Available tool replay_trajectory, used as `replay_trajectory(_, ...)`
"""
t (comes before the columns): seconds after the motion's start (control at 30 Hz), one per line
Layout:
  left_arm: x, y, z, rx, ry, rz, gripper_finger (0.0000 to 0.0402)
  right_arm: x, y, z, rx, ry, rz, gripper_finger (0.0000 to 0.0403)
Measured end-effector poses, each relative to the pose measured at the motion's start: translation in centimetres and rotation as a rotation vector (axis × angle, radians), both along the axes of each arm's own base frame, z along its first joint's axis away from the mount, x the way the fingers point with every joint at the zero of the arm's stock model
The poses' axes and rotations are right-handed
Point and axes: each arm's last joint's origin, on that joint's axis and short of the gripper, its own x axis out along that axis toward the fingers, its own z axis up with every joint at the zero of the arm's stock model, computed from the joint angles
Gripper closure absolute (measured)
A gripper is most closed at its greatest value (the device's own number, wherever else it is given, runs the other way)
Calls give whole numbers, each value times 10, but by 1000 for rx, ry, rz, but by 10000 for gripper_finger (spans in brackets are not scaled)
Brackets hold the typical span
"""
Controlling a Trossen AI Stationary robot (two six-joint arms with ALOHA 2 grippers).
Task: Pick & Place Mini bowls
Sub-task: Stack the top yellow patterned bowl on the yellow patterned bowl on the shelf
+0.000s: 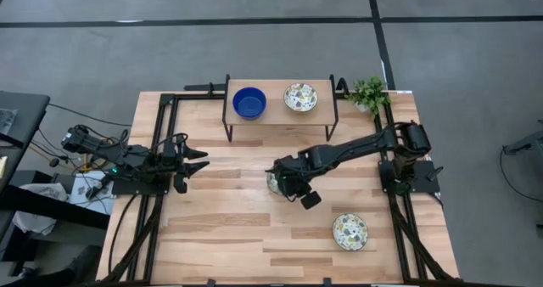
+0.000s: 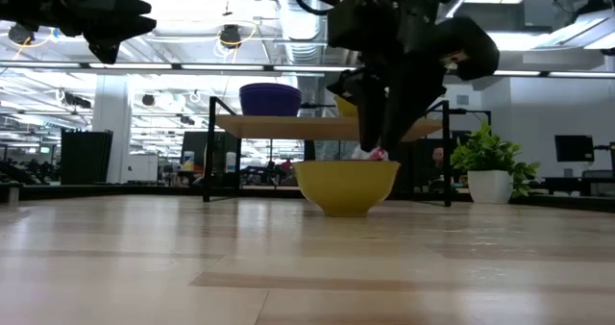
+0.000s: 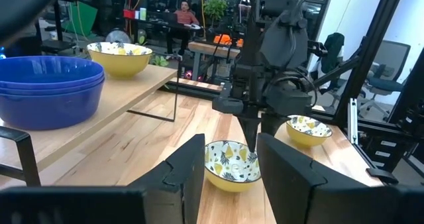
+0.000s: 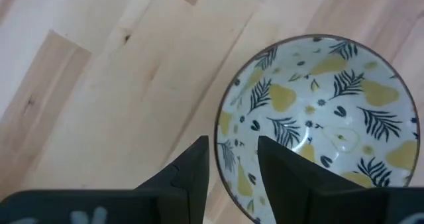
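Observation:
A mini bowl, yellow outside and white inside with pears and dark leaves, stands by its base at the table's middle. My right gripper comes down on it from above, open, one finger inside the rim and one outside; I see no touch. A like bowl sits on the table nearer the front right. On the shelf rest stacked blue bowls and a patterned bowl. My left gripper waits open at the table's left.
The low wooden shelf on black legs stands at the table's far edge, with a small green plant at its right. Black frame rails run along both table sides. Bare wood lies between the two arms and along the near edge.

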Motion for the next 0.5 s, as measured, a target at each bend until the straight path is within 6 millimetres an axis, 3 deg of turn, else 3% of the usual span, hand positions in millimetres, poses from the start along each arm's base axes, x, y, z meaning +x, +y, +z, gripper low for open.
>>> replay_trajectory(0.5,1,0,0,-5,-2,-1,265,8,-1,-39,-84,102,11,283)
